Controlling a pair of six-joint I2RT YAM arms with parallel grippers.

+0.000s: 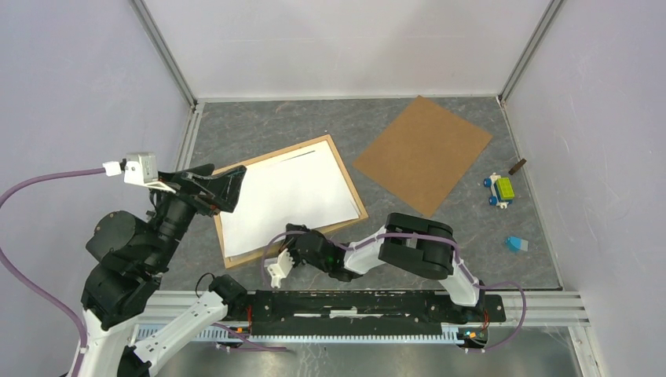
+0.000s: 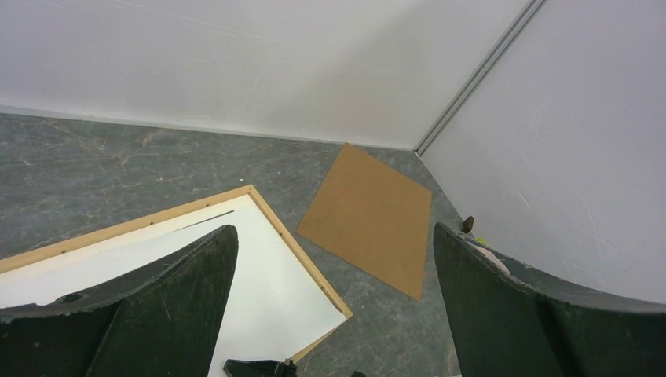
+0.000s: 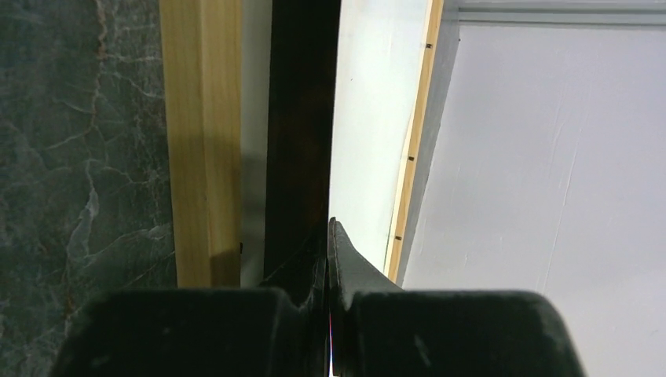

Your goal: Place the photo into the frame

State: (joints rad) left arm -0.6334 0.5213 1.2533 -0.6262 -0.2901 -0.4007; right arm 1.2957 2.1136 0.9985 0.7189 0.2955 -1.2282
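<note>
The frame (image 1: 349, 181) of thin light wood lies flat, left of centre. A large white sheet (image 1: 287, 196) lies over it, slightly askew. In the right wrist view its one side is white (image 3: 369, 118) and the other dark (image 3: 298, 118), so it looks like the photo, back up; no sunflowers show. My right gripper (image 1: 293, 234) is shut on the sheet's near edge (image 3: 328, 228), beside the frame's near rail (image 3: 200, 157). My left gripper (image 1: 224, 188) is open and empty above the frame's left corner (image 2: 331, 229); the frame (image 2: 290, 239) shows below it.
A brown backing board (image 1: 424, 153) lies flat at the back right and also shows in the left wrist view (image 2: 369, 212). A blue and yellow toy car (image 1: 500, 191), a small blue block (image 1: 516, 244) and a small brown piece (image 1: 517, 166) lie by the right wall.
</note>
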